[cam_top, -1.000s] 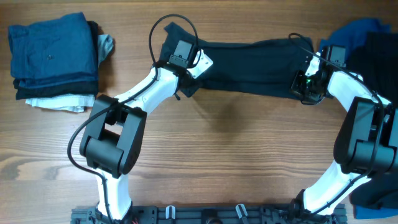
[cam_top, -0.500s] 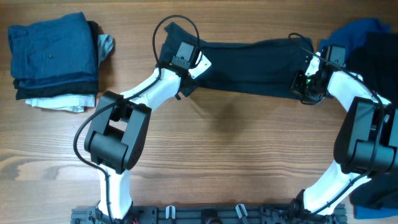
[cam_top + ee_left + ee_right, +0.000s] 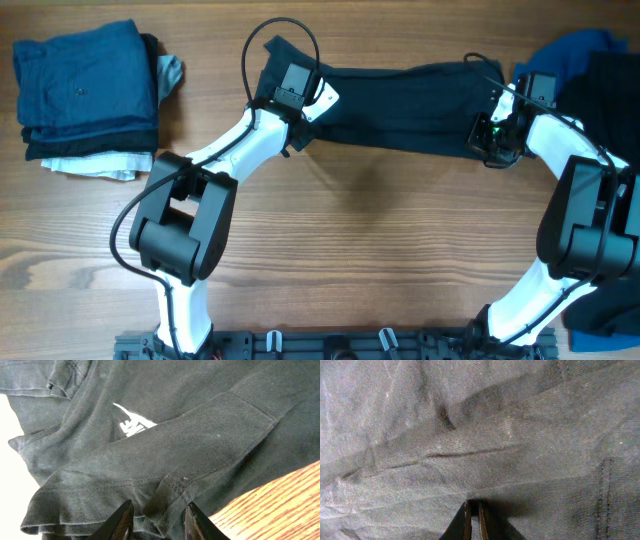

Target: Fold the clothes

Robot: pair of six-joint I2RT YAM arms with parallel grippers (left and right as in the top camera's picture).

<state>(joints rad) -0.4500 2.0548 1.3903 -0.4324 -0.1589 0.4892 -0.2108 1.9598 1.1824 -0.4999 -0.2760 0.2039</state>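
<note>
The left arm reaches up and inward from the near edge of the table (image 3: 380, 230), its wrist over the left end of the dark shirt (image 3: 400, 105). The right arm bends in from the right side to the shirt's other end. The shirt lies stretched flat between them across the far middle of the table. The left gripper (image 3: 157, 519) has its fingers partly apart, astride a bunched hem of the sleeve (image 3: 165, 455). Whether they press the cloth cannot be told. The right gripper (image 3: 472, 512) has its fingers drawn together on a fold of the shirt. A stack of folded clothes (image 3: 85, 90), blue on top with dark and white beneath, sits at the far left, well apart from the shirt. A loose heap of clothes (image 3: 590, 60), blue and dark, lies at the far right just behind the right arm. Only the left wrist view shows a small white print (image 3: 132, 422) on the shirt. From overhead, both sets of fingertips are hidden under the wrists.
</note>
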